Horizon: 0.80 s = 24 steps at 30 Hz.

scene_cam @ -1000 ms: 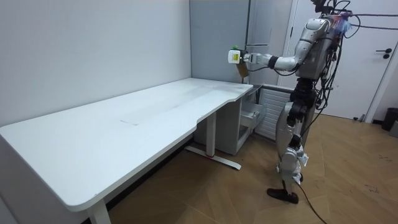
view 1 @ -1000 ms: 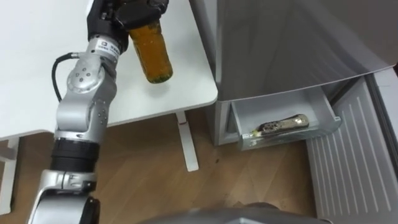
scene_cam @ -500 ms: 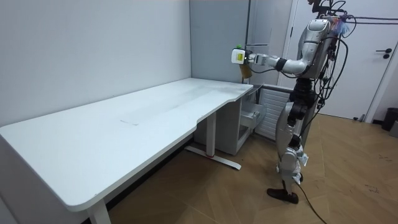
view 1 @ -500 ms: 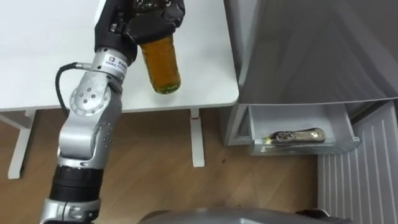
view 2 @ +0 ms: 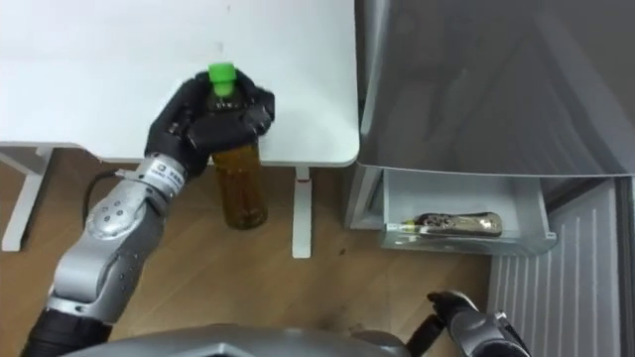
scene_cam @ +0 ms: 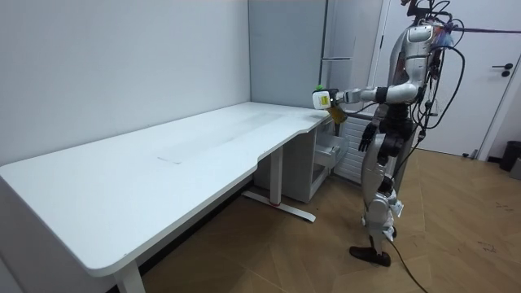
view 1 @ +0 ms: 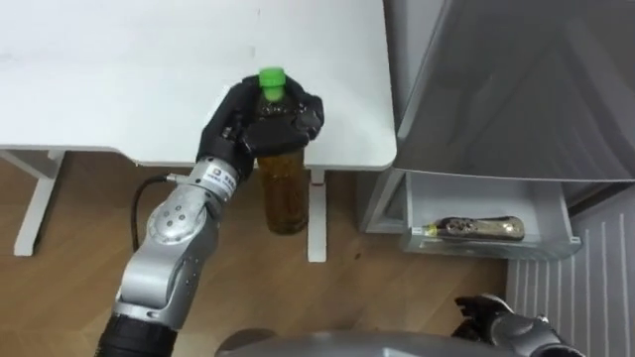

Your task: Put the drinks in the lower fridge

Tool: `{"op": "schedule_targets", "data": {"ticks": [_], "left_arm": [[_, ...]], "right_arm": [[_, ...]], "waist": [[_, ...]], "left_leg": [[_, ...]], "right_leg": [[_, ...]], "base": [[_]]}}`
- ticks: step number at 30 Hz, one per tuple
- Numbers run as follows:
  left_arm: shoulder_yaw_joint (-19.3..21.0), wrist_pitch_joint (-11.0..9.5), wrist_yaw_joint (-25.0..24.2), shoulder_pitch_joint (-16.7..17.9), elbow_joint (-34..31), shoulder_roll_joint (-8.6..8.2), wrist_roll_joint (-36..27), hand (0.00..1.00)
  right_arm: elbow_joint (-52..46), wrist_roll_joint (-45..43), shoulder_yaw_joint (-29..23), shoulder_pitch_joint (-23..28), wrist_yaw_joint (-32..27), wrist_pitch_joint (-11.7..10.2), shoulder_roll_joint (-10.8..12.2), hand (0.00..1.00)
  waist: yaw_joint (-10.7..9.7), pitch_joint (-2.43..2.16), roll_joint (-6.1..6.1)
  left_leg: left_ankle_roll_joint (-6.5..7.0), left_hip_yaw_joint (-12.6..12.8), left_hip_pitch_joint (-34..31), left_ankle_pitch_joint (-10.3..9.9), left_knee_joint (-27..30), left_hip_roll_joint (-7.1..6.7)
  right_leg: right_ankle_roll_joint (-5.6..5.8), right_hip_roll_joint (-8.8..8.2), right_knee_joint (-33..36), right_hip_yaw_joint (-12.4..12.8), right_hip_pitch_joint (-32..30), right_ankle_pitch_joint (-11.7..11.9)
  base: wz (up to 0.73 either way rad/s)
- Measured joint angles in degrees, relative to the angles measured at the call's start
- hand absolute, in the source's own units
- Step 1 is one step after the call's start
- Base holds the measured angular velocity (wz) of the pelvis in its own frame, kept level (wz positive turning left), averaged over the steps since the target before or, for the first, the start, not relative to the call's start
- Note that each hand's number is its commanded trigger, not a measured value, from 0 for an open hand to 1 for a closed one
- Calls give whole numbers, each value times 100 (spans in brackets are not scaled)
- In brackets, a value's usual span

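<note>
Holding bottle lower than before, left hand at desk edge

Two bottles: a held bottle, upright, left of centre, and a lying bottle in the drawer at right. One green cap, on the held bottle. Two hands: the left hand, curled round the held bottle's neck, and the right hand, at the near right corner. One desk, far left, with two desk legs beneath. One fridge, right. One open drawer at its base. One door and one dark bin, at the room view's right.
</note>
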Motion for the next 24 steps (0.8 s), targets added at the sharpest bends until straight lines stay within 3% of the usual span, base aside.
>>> {"op": "schedule_targets", "data": {"ticks": [4,6,10,14,20,24], "left_arm": [[-167,0,-223,38,21,11,7,100],[-262,0,-371,63,24,-11,10,100],[-353,0,-590,264,23,-9,68,100],[-377,2,-706,486,24,67,79,100],[-386,-2,-724,488,25,75,138,100],[-455,-41,-724,488,25,76,387,100]], "right_arm": [[-1077,-41,-4,-49,230,-86,14,0],[-1661,12,9,-80,462,-149,271,0],[-2066,150,205,-64,902,-252,519,0],[-2238,192,525,-63,1219,-243,519,0],[-2649,199,803,-60,1691,-245,474,0],[-2833,199,847,-63,1927,-275,485,0]], "waist": [[-6,-1,16],[-4,-11,37],[-5,-36,82],[42,-29,91],[115,14,148],[120,20,162]], "left_leg": [[-1,-7,-140,-1,77,15],[-1,-7,-136,-1,70,17],[-2,-12,-121,-2,67,11],[-2,-49,-123,-1,79,-2],[-1,-109,-190,-4,148,-4],[0,-185,-257,-4,177,-5]], "right_leg": [[-16,9,0,-28,-85,10],[-16,12,0,-32,-74,10],[-15,9,-2,-39,-49,10],[-15,-4,-1,-83,-37,10],[-14,-6,13,-139,-56,9],[-15,-1,30,-190,-74,9]], "base": [[0],[0],[2],[5],[4],[9]]}}
